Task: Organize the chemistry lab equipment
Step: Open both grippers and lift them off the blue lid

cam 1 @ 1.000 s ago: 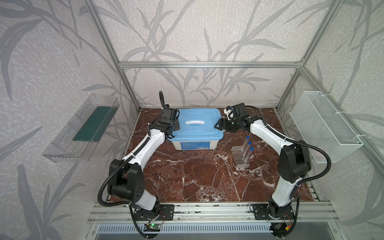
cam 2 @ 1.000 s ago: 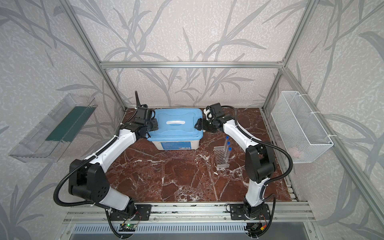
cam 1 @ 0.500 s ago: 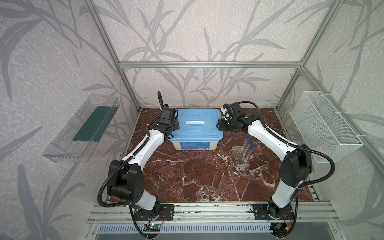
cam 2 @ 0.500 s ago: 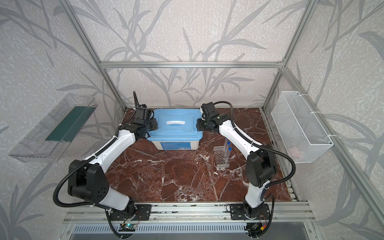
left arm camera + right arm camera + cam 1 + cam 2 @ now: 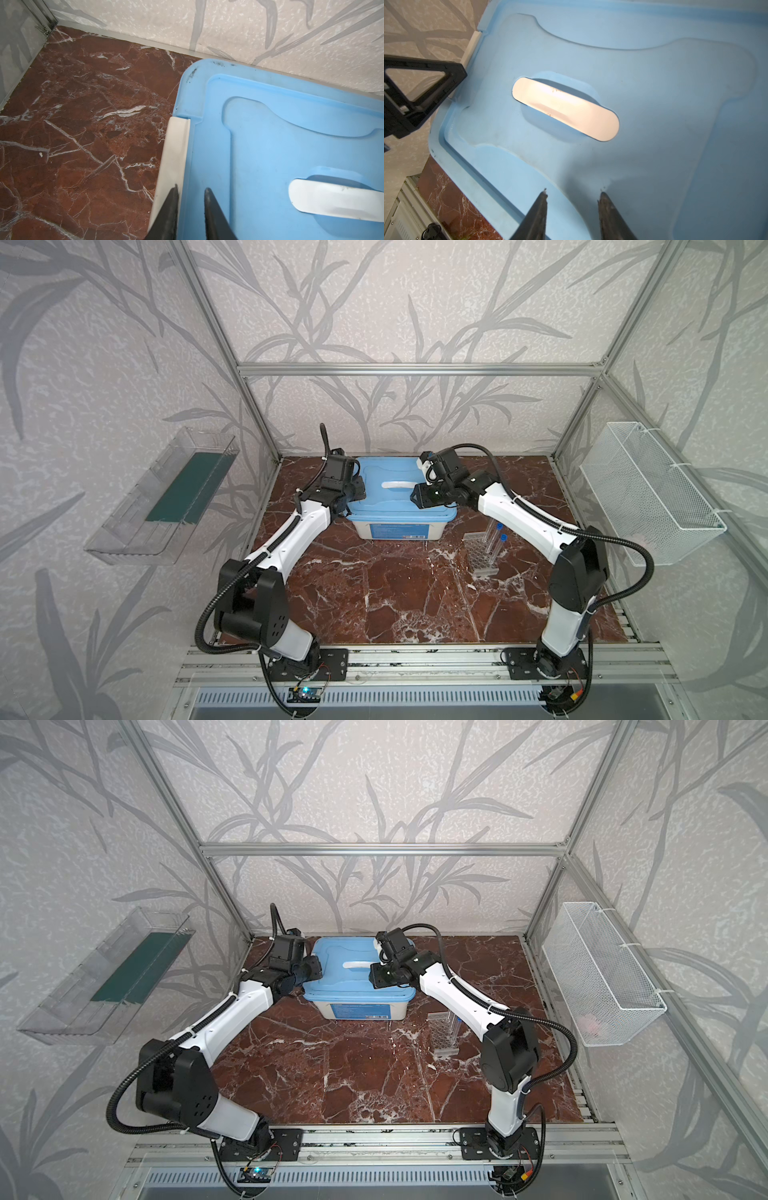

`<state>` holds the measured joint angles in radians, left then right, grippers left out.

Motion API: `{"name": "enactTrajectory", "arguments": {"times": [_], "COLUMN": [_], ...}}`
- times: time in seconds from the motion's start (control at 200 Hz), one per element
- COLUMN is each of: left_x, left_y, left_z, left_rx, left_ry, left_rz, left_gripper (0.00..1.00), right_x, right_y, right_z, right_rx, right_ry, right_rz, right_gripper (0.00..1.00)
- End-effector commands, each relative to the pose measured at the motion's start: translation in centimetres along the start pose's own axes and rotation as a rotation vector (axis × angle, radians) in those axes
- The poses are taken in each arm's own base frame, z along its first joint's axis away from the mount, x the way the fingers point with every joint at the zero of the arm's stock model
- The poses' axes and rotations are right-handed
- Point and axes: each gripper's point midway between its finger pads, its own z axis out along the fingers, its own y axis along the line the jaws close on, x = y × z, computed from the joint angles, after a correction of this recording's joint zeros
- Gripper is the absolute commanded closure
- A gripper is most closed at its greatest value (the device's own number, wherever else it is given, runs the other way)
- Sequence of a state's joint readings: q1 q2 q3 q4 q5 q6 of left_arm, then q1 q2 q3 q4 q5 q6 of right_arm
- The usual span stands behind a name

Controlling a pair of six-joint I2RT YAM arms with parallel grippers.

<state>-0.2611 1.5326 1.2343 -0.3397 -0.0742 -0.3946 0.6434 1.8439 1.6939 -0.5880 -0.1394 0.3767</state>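
A clear multi-hole rack (image 5: 482, 558) (image 5: 444, 1038) stands right of centre with blue-capped clear tubes (image 5: 496, 539) upright in it. The other equipment is out of view. The white tub (image 5: 395, 529) with its blue lid (image 5: 390, 499) (image 5: 270, 145) (image 5: 654, 104) sits at the back. My left gripper (image 5: 356, 493) (image 5: 191, 187) is at the lid's left edge. Its jaws stand narrowly apart, closed astride the white latch (image 5: 176, 149) and the lid's rim. My right gripper (image 5: 417, 494) (image 5: 572, 193) hovers over the lid's right part, open, with nothing between its fingers.
A white handle (image 5: 564, 108) lies in the lid's middle. A clear tray (image 5: 166, 497) hangs on the left wall and a white wire basket (image 5: 648, 493) on the right wall. Bare marble floor (image 5: 395, 593) stretches in front of the tub.
My right gripper has moved left from beside the tub to over the lid, and its jaws have narrowed. The left arm has stayed at the lid's left edge.
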Motion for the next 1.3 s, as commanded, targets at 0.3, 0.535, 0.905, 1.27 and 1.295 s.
{"name": "enactTrajectory", "arguments": {"times": [0.3,0.535,0.905,1.27,1.295], "left_x": [-2.9,-3.6,1.3,4.3,4.5], "left_y": [1.1,3.0,9.1,15.0,15.2], "left_z": [-4.7,-7.4,-5.2,-4.8,-4.7], "left_rx": [0.063,0.113,-0.084,-0.388,-0.390], "left_ry": [0.016,-0.025,0.031,-0.033,-0.042], "left_rz": [-0.083,-0.163,-0.280,-0.293,-0.285], "left_gripper": [0.26,0.01,0.01,0.01,0.01], "right_x": [-4.8,-4.3,3.5,10.1,10.3], "right_y": [1.9,-2.8,-20.8,-29.5,-29.8], "right_z": [-8.6,-15.6,-19.1,-16.9,-16.7], "right_rx": [-0.020,0.105,0.440,0.592,0.601], "right_ry": [-0.190,-0.291,-0.231,-0.206,-0.212], "right_rz": [-0.053,-0.048,0.321,0.527,0.520], "right_gripper": [0.47,0.27,0.07,0.01,0.01]}}
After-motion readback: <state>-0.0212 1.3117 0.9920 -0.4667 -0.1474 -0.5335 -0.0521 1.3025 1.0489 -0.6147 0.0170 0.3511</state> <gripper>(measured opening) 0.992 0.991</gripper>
